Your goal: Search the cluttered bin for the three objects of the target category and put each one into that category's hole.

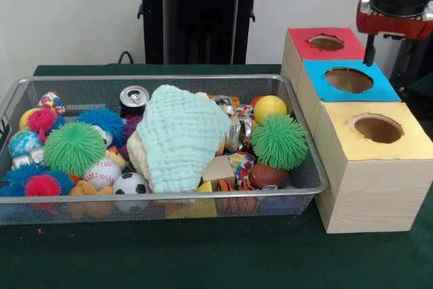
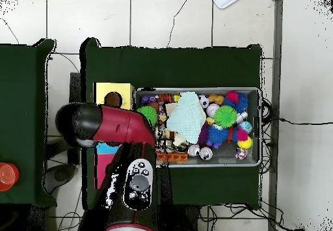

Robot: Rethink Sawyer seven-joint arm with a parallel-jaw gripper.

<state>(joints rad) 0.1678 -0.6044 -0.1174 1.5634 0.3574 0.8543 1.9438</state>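
Observation:
The wire-mesh bin (image 1: 169,196) holds a heap of toys; it also shows in the overhead view (image 2: 260,131). One silver can (image 1: 134,97) with a pull-tab top stands upright at the bin's far wall. From above it (image 2: 206,153) has a second silver can (image 2: 194,150) beside it. Another can (image 1: 235,132) seems to lie among the toys right of a pale green cloth (image 1: 183,137). No red-sided can shows. My gripper (image 1: 369,51) hangs to the right of the blue box's hole (image 1: 348,80), outside the bin, with nothing seen in it.
Three wooden boxes stand right of the bin, with red (image 1: 325,42), blue and yellow (image 1: 377,128) tops, each with a hole. Spiky rubber balls (image 1: 279,141), a baseball (image 1: 103,172) and a small football (image 1: 130,185) fill the bin. From above my arm (image 2: 110,125) covers the boxes.

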